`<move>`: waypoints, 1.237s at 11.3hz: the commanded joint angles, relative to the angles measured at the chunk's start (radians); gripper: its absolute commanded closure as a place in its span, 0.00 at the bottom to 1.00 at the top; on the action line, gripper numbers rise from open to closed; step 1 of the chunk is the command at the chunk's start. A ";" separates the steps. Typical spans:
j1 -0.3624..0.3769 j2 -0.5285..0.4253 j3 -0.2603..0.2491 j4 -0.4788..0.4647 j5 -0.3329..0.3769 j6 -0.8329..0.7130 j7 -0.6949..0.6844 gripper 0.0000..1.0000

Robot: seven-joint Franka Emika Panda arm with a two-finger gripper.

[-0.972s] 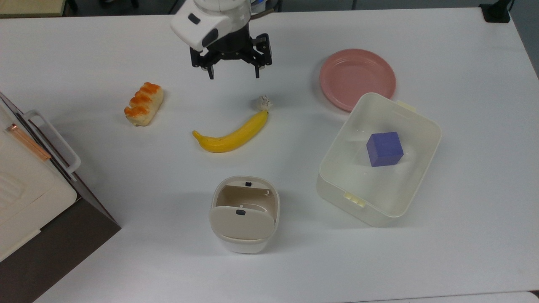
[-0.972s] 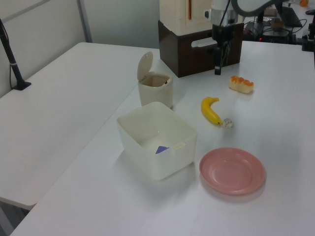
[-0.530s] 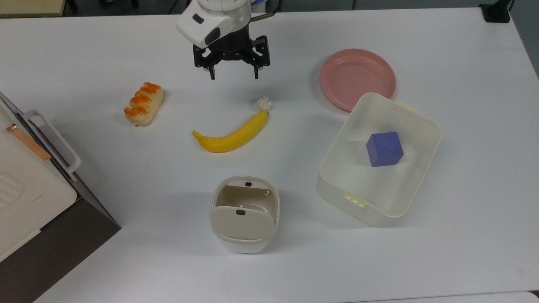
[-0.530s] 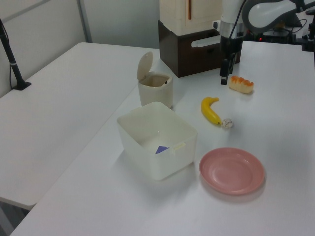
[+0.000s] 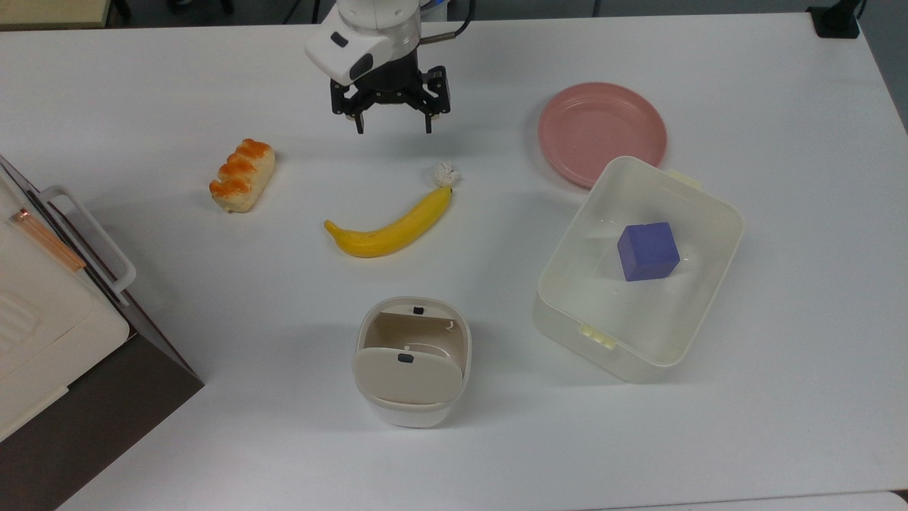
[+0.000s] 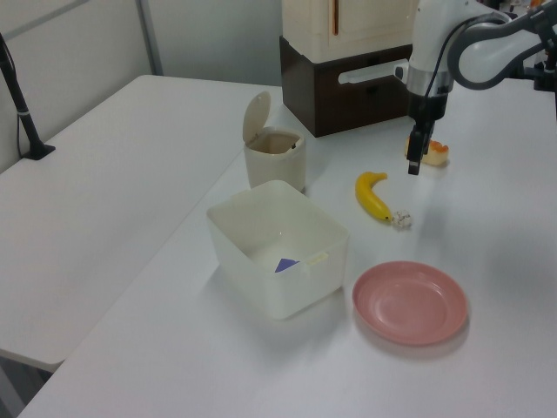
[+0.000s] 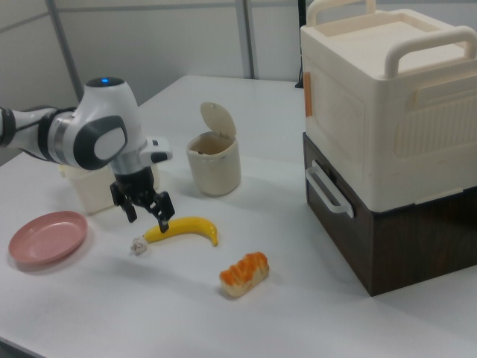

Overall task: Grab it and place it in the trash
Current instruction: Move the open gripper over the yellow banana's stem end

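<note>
The small crumpled white paper wad (image 5: pixel 445 174) lies on the white table, touching the banana's (image 5: pixel 390 227) blossom tip; it also shows as the wad (image 6: pixel 401 219) and the wad (image 7: pixel 138 245). My gripper (image 5: pixel 394 130) hangs open and empty above the table, behind the wad and a little to the top view's left of it. It appears too as the gripper (image 6: pixel 415 161) and the gripper (image 7: pixel 147 220). The trash (image 5: pixel 363 333), a cream bin with its beige lid tipped up, stands nearer the front edge, past the banana; also the trash (image 6: pixel 274 157) and the trash (image 7: pixel 214 160).
An orange-topped bread roll (image 5: pixel 242 175) lies at the top view's left. A pink plate (image 5: pixel 601 133) and a cream tub (image 5: pixel 713 206) holding a blue cube (image 5: pixel 647 250) sit at the right. A cream and brown appliance (image 5: pixel 42 319) fills the front left corner.
My gripper has come down closer to the table and shifted slightly toward the top view's back, still open. Nothing on the table has moved.
</note>
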 commanded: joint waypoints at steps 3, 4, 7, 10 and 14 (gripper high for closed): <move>0.013 0.078 0.002 -0.031 -0.015 0.079 -0.019 0.00; 0.032 0.094 0.002 -0.031 -0.015 0.097 -0.019 0.00; 0.078 0.114 0.004 -0.031 -0.015 0.104 -0.008 0.00; 0.090 0.127 0.005 -0.028 -0.015 0.105 -0.008 0.00; 0.099 0.173 0.012 -0.008 -0.015 0.134 -0.006 0.00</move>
